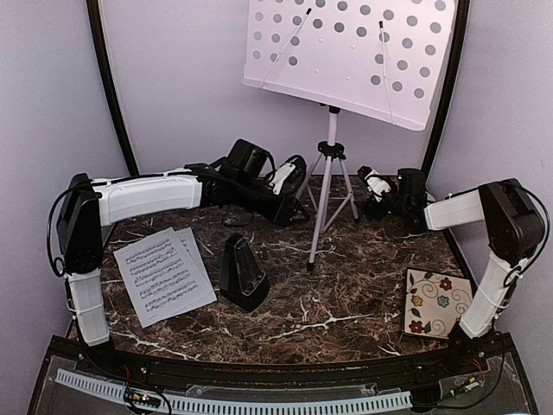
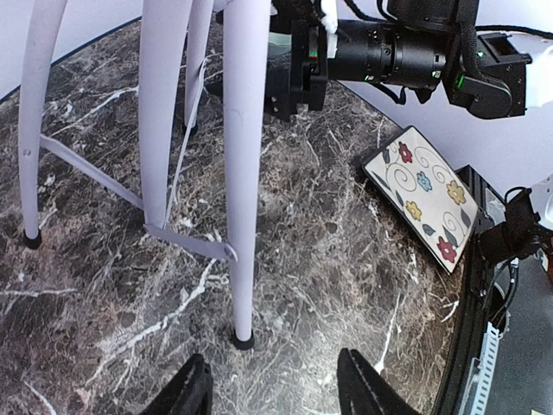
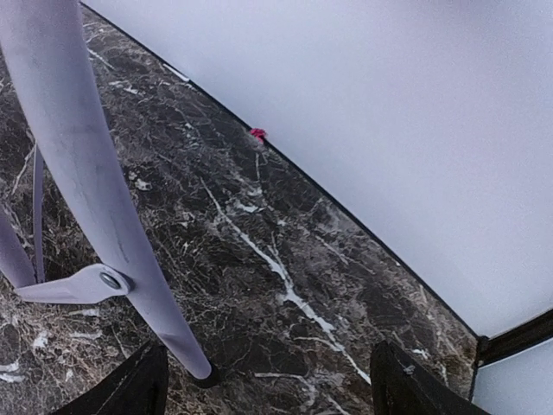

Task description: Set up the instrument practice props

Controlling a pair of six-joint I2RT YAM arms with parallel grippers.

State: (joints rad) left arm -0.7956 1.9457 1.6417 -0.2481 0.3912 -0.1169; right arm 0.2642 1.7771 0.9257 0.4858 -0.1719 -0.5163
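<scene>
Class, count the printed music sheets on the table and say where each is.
2. Both lie left of the metronome: the top sheet, and a second sheet under it, showing along its right edge. Others could be hidden beneath.

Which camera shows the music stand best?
The top camera: it shows the music stand from its dotted white desk down to its legs. The left wrist camera sees only the legs close up, and the right wrist camera mostly one leg.

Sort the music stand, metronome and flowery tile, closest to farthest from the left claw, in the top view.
1. Music stand: its legs just right of the left gripper.
2. Metronome: mid-table, nearer the front.
3. Flowery tile: front right corner.
</scene>
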